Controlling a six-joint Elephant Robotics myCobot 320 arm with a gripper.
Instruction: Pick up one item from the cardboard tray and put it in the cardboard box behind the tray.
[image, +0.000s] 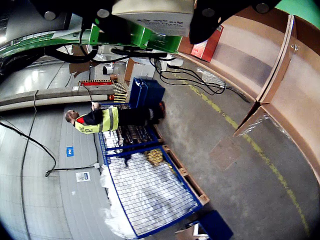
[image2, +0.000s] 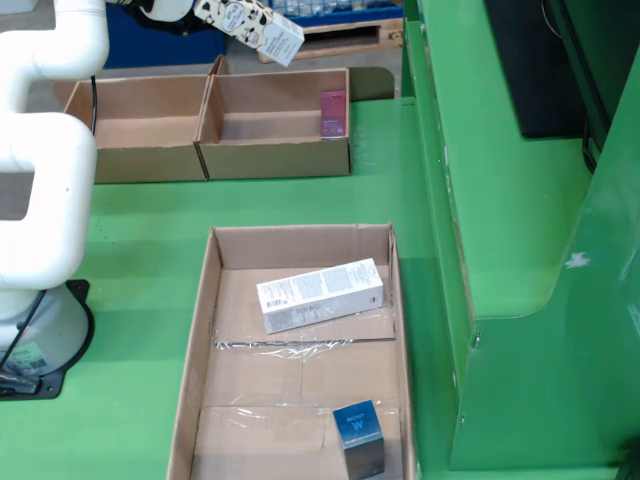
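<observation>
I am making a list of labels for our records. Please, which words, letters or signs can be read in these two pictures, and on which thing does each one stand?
"W": on the small blue box in the cardboard tray.
White carton in the tray: printed lines, too small to read.
Patterned carton held up by the hand: print blurred.
Pink item in the rear box: unreadable.
Blue wall sign, gripper view: too small to read.
</observation>
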